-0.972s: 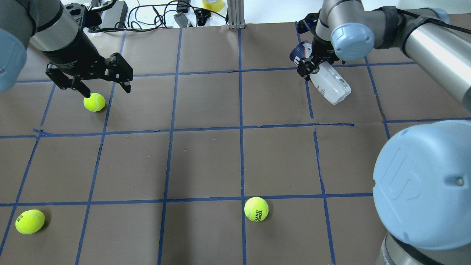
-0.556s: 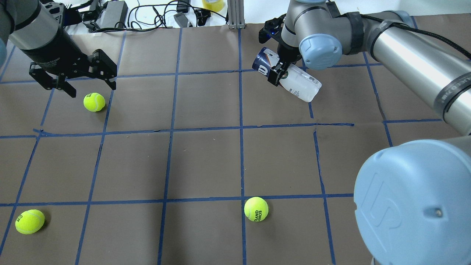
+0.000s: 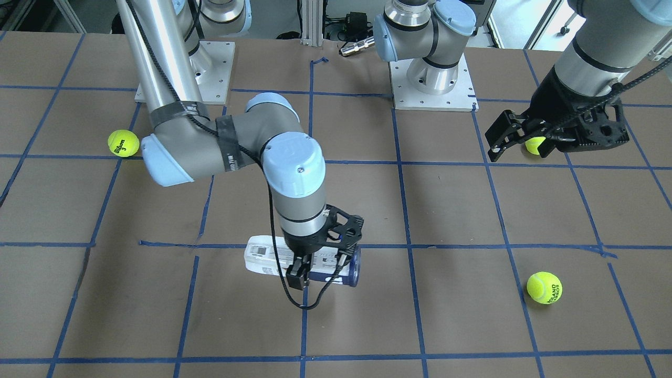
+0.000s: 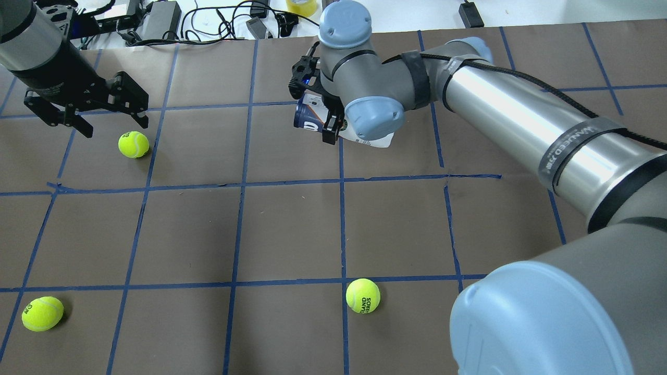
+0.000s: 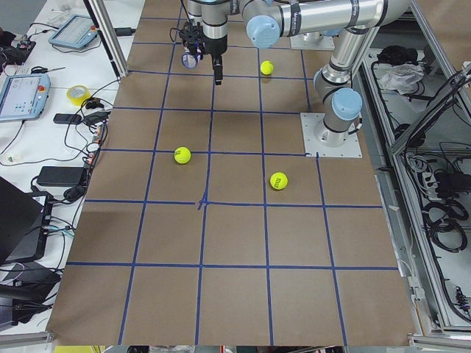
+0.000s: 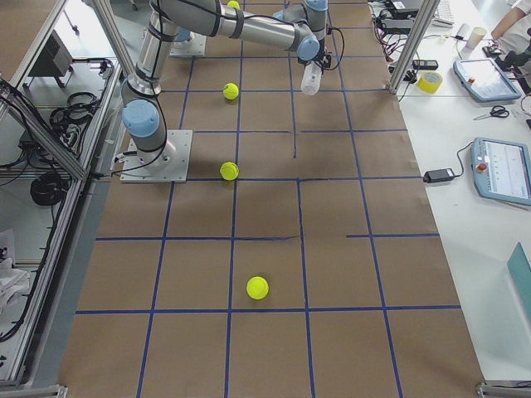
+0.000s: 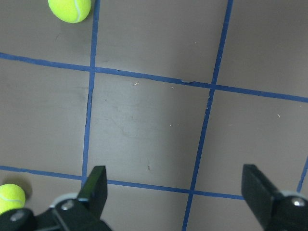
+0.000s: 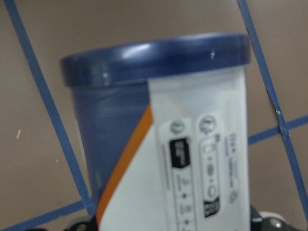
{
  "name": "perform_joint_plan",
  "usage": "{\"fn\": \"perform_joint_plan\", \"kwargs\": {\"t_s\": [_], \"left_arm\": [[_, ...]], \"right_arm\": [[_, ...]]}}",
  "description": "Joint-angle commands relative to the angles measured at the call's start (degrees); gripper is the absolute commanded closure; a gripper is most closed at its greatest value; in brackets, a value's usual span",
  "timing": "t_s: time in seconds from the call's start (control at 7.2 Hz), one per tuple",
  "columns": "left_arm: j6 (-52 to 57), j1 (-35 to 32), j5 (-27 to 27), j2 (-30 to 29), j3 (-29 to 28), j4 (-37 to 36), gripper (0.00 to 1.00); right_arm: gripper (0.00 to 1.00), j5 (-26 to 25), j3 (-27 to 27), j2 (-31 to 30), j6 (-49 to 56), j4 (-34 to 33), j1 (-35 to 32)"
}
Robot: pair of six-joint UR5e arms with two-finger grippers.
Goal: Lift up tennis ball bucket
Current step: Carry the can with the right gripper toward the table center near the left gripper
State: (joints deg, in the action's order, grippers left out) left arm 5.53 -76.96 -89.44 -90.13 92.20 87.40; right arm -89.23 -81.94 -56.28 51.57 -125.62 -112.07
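The tennis ball bucket (image 4: pixel 308 115) is a slim tube with a white label and a navy end. My right gripper (image 4: pixel 316 112) is shut on it near the navy end and holds it sideways, off the table, over the far middle. It also shows in the front view (image 3: pixel 262 258) under the right gripper (image 3: pixel 320 265), and it fills the right wrist view (image 8: pixel 159 144). My left gripper (image 4: pixel 114 127) is open and empty at the far left, just behind a tennis ball (image 4: pixel 133 144). Its spread fingers (image 7: pixel 96 187) show in the left wrist view.
Two more tennis balls lie at the near left (image 4: pixel 42 313) and the near middle (image 4: pixel 362 296). Cables, a power brick (image 4: pixel 161 15) and a tape roll (image 4: pixel 302 6) lie beyond the far table edge. The right arm's links (image 4: pixel 500 114) stretch across the right half.
The right arm has carried the tube leftward from the far right to the far middle. The left gripper has drawn back and left, away from the tennis ball, still open.
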Motion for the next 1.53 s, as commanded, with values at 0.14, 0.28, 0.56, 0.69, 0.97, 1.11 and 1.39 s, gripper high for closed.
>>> {"fn": "perform_joint_plan", "kwargs": {"t_s": [0.14,0.28,0.56,0.69,0.97,1.11,1.39], "left_arm": [[0.4,0.2,0.0,-0.1,0.1,0.0,0.0],[0.5,0.2,0.0,-0.1,0.1,0.0,0.0],[0.4,0.2,0.0,0.0,0.1,0.0,0.0],[0.4,0.2,0.0,0.0,0.1,0.0,0.0],[0.4,0.2,0.1,0.0,0.1,0.0,0.0],[0.4,0.2,0.1,0.0,0.1,0.0,0.0],[0.4,0.1,0.1,0.0,0.1,0.0,0.0]], "right_arm": [[0.18,0.9,-0.2,5.7,9.4,-7.1,-6.8],[0.18,0.8,-0.2,5.7,10.6,-6.8,-7.0],[0.18,0.7,-0.2,5.6,10.4,-6.7,-7.1],[0.18,1.0,-0.1,5.8,10.2,-6.7,-7.1],[0.11,0.8,-0.2,6.0,9.3,-6.7,-7.1],[0.07,0.8,-0.2,6.3,9.3,-6.6,-7.1],[0.0,0.1,-0.1,5.7,9.3,-4.6,-7.0]]}}
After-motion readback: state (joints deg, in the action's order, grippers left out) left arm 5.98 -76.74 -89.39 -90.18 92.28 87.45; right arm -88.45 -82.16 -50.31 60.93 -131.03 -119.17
